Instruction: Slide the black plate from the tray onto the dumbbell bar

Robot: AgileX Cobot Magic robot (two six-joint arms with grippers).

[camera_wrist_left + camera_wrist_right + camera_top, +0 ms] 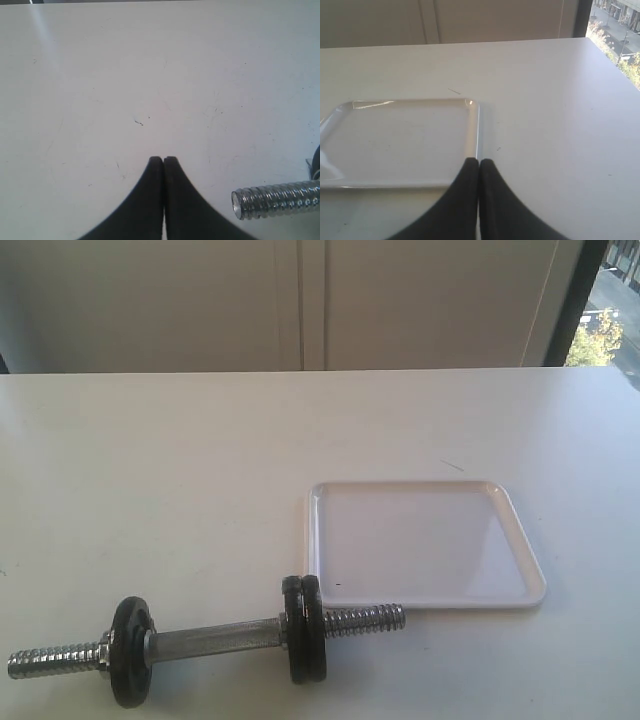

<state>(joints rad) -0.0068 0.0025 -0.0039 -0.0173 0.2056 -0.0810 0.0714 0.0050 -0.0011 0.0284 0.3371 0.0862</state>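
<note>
Neither arm appears in the exterior view, so each tool shows only in its own wrist camera. The left tool (163, 160) has its two black fingers pressed together along their length and grips nothing. Bare white surface (150, 75) stretches ahead of it. One threaded chrome end of the dumbbell bar (275, 200) lies just beside the tool and clear of the fingers.

The right tool (479, 161) is likewise closed and holds nothing. Its tips sit over the rim of the white tray (395, 145) near one corner, not touching it. Most of the tray lies ahead of the tool and off to one side.

Only the exterior view shows the whole layout. The dumbbell bar (215, 637) rests on the surface (200, 460), slightly slanted. A pair of black plates (303, 628) stands upright on it, pressed face to face, at the end nearest the tray (430, 602). A single black plate (130, 650) stands on the bar towards its other end. Threaded chrome sticks out beyond the plates on both sides. The tip past the pair reaches in front of the tray's near edge and lies close to the rim, seemingly apart from it. No plate shows clearly in either wrist view. Which of the three is the task's plate cannot be told.
</note>
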